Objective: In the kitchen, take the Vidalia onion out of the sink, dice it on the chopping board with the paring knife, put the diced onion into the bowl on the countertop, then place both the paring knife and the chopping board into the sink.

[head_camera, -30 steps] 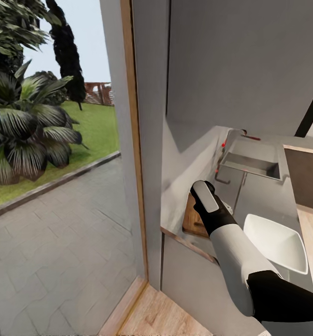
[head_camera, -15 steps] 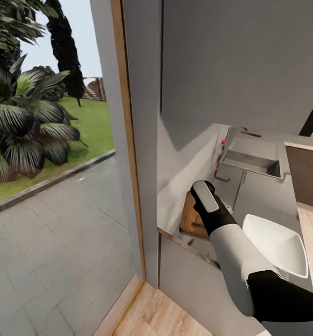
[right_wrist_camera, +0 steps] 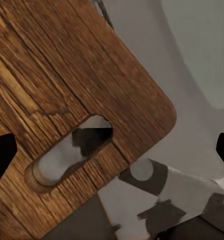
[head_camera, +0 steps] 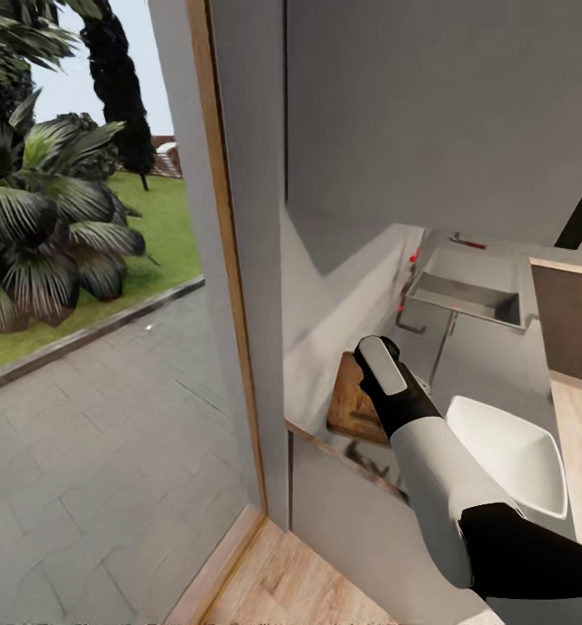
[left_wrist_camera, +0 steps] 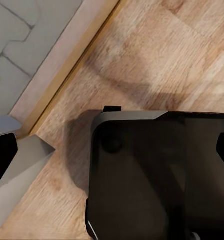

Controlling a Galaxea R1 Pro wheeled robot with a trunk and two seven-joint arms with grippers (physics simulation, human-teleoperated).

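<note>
Right gripper (right_wrist_camera: pixel 112 150) hangs directly over dark-brown rectangular wooden chopping board (right_wrist_camera: pixel 66 85) w/ handle slot between spread jaws, slot's long axis lying crosswise. Board sits on grey brushed-steel countertop (head_camera: pixel 491 365), beside shallow white squarish bowl (head_camera: pixel 508 451). Left gripper: can't tell.

White forearm (head_camera: pixel 430 464), black wrist, grey-capped top.

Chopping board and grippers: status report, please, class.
Right gripper open above chopping board, holding nothing. Board flat on countertop beside bowl. Left gripper open over wood floor. Sink beyond.
</note>
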